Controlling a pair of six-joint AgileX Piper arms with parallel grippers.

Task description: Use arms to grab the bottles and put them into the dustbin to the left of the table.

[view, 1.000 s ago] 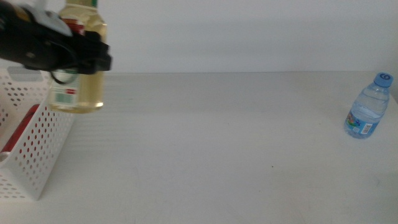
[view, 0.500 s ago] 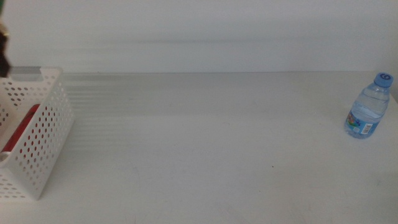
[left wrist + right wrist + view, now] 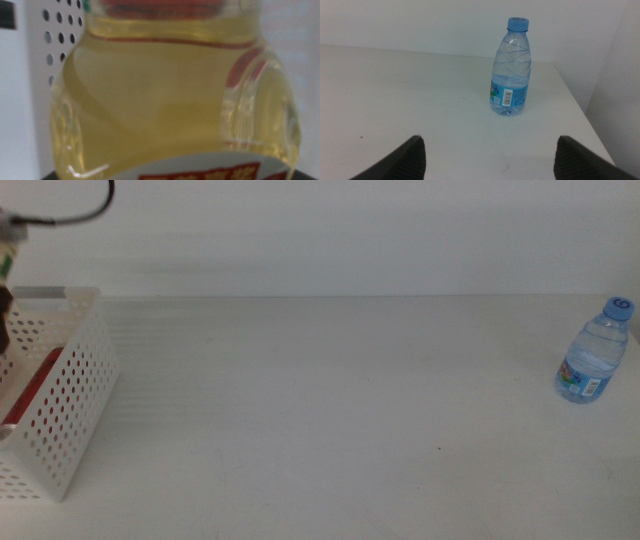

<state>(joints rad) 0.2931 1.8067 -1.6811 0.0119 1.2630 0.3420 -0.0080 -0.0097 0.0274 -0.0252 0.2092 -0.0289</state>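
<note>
— While I've got the feeds up, tell me what you need first

— Where's the yellow-liquid bottle [image 3: 170, 95]?

— It fills my left wrist view, very close, red label bands across it and the perforated wall of the dustbin [image 3: 55, 45] right behind it. From that view I can just make out the left gripper's jaws at the bottom edge, and they're clamped on the bottle. In the middle view only a sliver of that arm shows at the far left edge, over the bin, with its black cable [image 3: 70, 212] looping above

— And the bin itself?

— The dustbin [image 3: 70, 395] sits at the left edge of the table [image 3: 320, 400] in the middle view. Through its holes I see the slim red can [image 3: 28, 388] lying inside, tilted

— The other bottle?

— The small clear water bottle [image 3: 593, 351] stands upright near the right edge of the table, blue cap on, well apart from the bin. My right wrist view shows the same bottle [image 3: 511, 67] ahead of the right gripper [image 3: 490, 157], upright, barcode facing the camera

— Right claw?

— Its jaws are spread wide apart, nothing between them, and the bottle is beyond their tips, not touching either one
</note>
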